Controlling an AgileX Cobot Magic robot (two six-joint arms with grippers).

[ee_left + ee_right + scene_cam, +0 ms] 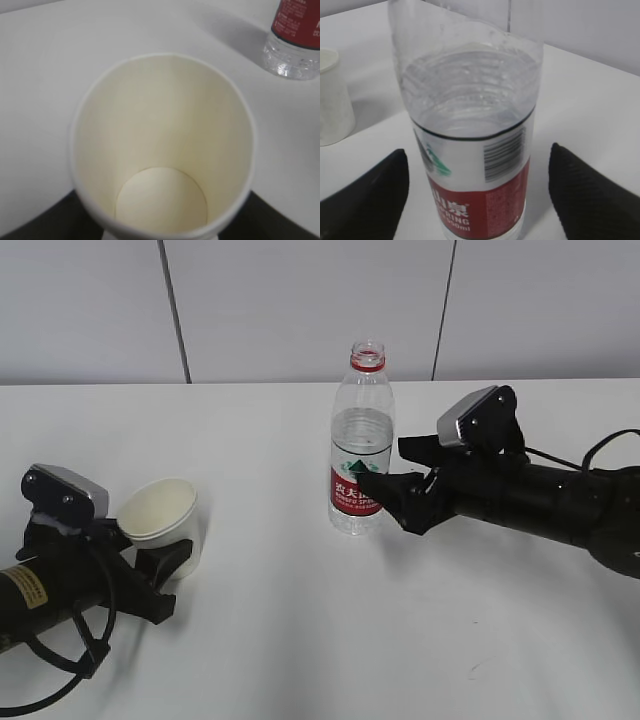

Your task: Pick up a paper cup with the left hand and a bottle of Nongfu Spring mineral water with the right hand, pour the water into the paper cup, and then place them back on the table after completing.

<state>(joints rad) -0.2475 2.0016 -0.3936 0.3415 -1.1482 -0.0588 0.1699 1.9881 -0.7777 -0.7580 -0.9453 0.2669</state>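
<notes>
The white paper cup [160, 512] is at the left, tilted toward my left hand. My left gripper [165, 575] is shut on its sides. In the left wrist view the cup [160, 125] fills the frame and is empty, and the gripper [162, 200] shows only as dark fingers at both lower corners. The uncapped Nongfu Spring bottle [361, 455] with a red label stands upright at the centre, water [361, 440] up to its shoulder. My right gripper [385, 465] is open, with one finger on each side of the bottle [470, 125] and gaps on both sides [477, 152].
The white table [300, 640] spreads around both arms. A grey panelled wall runs along its far edge. The bottle's base shows at the top right of the left wrist view [295, 40]. The cup shows at the left edge of the right wrist view [332, 100].
</notes>
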